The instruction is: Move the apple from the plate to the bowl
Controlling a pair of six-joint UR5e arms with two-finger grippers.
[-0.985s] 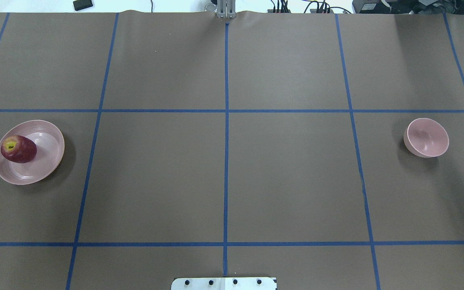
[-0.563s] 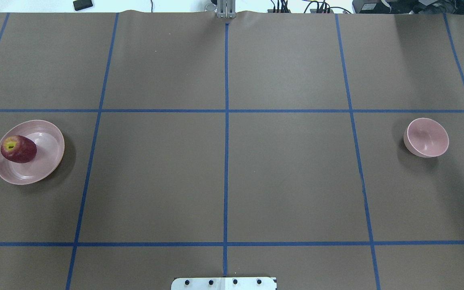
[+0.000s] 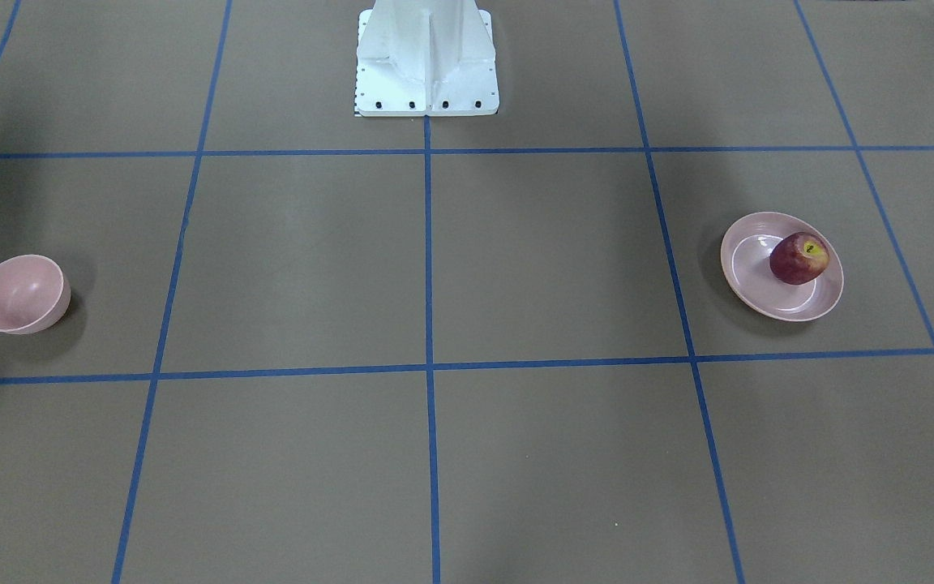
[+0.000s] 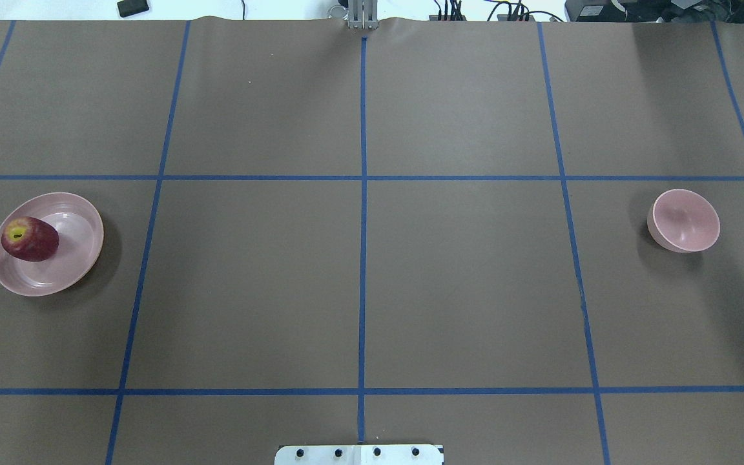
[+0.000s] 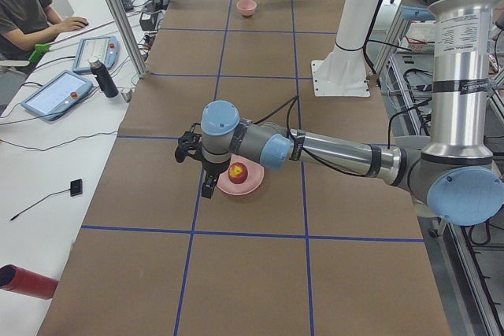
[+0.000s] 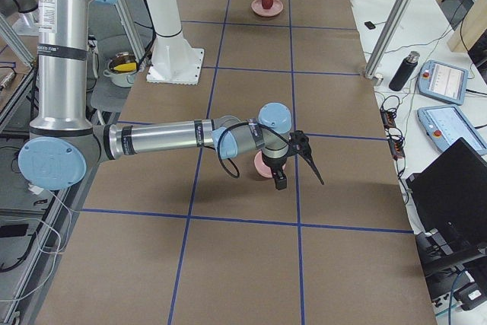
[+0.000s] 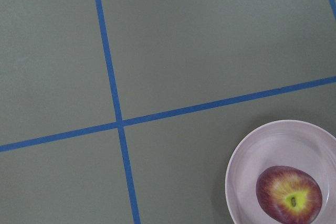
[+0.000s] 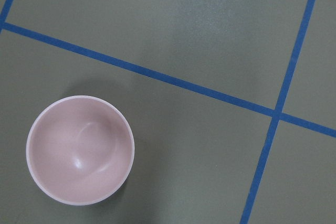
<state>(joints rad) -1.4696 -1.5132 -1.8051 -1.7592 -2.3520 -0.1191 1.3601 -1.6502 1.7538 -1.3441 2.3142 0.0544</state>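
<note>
Apple (image 4: 30,239) being carried on plate (image 4: 78,261) at left end of table (image 4: 462,278); bowl (image 4: 685,221) lying empty at right end, well apart. Reach step in hand: left gripper (image 5: 194,171) being held above table just beside plate, apple not grasped; right gripper (image 6: 300,180) being held near bowl. Open or closed: both open. Next move, as judged: right gripper being lowered to bowl, closed on it.

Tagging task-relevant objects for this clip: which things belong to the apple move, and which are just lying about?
Job in hand:
apple
plate under it
bowl, empty

Lying about, off the mat on the white side table:
black bottle
tablet
red tube
</note>
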